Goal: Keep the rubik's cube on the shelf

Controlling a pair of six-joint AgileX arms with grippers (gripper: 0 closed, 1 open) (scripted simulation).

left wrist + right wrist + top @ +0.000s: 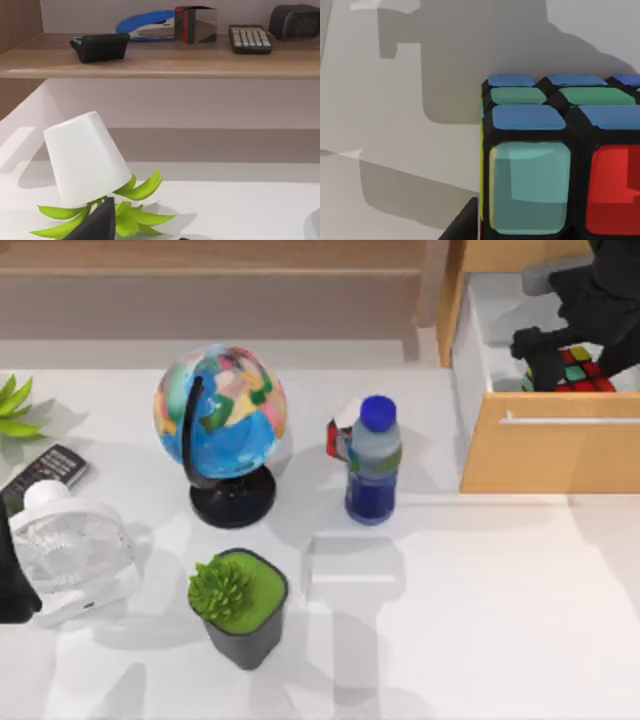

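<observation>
The right gripper (555,358) reaches into the open light-wood drawer (545,455) over the multicoloured tiled rubik's cube (578,370); whether its jaws grip is unclear. A shallow hold could drop it before the wooden shelf (210,285).

One globe (222,405), one bottle (374,462), one fan (68,548), one remote (45,476). Two plants: a potted one (236,600) and a leafy one (14,408) at the left edge. One cube (575,370), sitting in one drawer (548,452).

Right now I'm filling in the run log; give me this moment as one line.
right hand: in open drawer, at rubik's cube | cube: in drawer, not on shelf | left arm: parked, table's left edge
</observation>
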